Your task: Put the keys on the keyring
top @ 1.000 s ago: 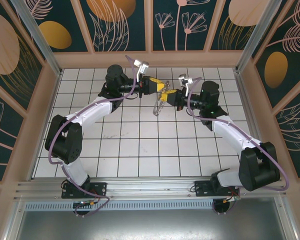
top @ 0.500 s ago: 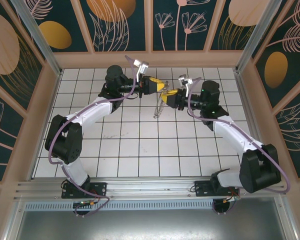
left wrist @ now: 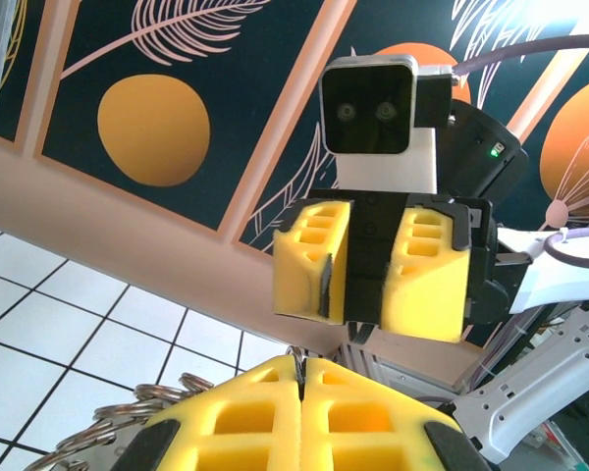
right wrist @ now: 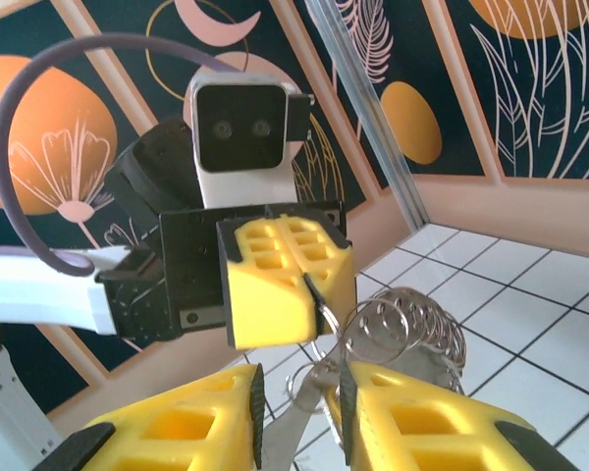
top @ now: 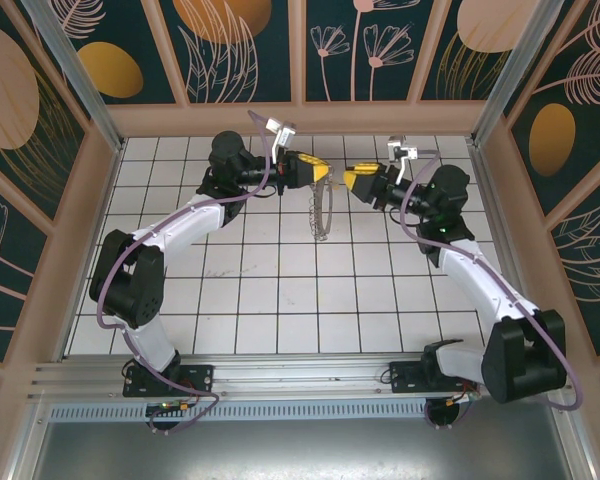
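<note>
Since a second ago my right arm has swung back to the right, and the right gripper (top: 352, 180) has let go of the ring and come away from it. Its yellow fingers (right wrist: 177, 437) were shut then; now they stand a little apart, with a narrow gap between them. In the right wrist view a pale flat bit (right wrist: 280, 442) shows in that gap. I cannot tell if it is the key, or if the fingers touch it.

My left gripper (top: 320, 172) has not moved. Its fingers (left wrist: 245, 422) are pressed tight together, pinching the top of the keyring (top: 323, 212). It hangs straight down from them, up in the air above the white tiled floor (top: 280, 290), with its bunch of small silver loops (right wrist: 402, 334) just beside the left gripper. The two grippers face each other, close but not touching.
</note>
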Robot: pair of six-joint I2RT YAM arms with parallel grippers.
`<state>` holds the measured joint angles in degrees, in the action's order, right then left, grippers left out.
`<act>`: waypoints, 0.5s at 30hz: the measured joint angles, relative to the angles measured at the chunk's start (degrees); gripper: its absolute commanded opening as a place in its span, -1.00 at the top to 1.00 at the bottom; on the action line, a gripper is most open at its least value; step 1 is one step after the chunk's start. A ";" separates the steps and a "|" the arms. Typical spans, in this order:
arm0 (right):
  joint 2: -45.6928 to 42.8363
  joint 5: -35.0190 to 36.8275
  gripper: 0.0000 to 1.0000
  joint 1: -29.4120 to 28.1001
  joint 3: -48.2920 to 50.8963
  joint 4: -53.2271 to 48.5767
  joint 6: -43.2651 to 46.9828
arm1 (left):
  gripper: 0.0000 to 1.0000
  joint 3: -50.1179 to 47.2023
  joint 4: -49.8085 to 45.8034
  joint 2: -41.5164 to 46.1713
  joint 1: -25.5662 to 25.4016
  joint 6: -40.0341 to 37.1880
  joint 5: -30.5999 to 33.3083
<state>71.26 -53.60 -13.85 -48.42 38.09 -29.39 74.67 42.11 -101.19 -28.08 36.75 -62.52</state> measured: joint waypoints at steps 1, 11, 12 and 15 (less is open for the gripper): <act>0.85 -0.04 0.44 0.00 0.00 1.73 -1.44 | 1.00 -0.02 0.20 0.00 0.00 0.13 -0.02; 4.28 -0.46 0.40 -1.73 -0.07 8.87 -7.67 | 1.00 -0.11 1.44 0.00 0.00 1.33 -0.02; 4.48 -0.46 0.39 -1.99 -0.11 9.16 -7.74 | 1.00 -0.11 1.44 0.00 -0.02 1.38 -0.02; 5.38 -0.46 0.40 -2.56 -0.52 9.75 -8.31 | 1.00 -0.13 1.49 0.00 0.00 1.51 -0.02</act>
<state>76.64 -54.06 -16.40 -48.95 47.83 -37.69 74.54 43.59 -101.19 -28.08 38.26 -62.54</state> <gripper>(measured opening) 0.302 0.049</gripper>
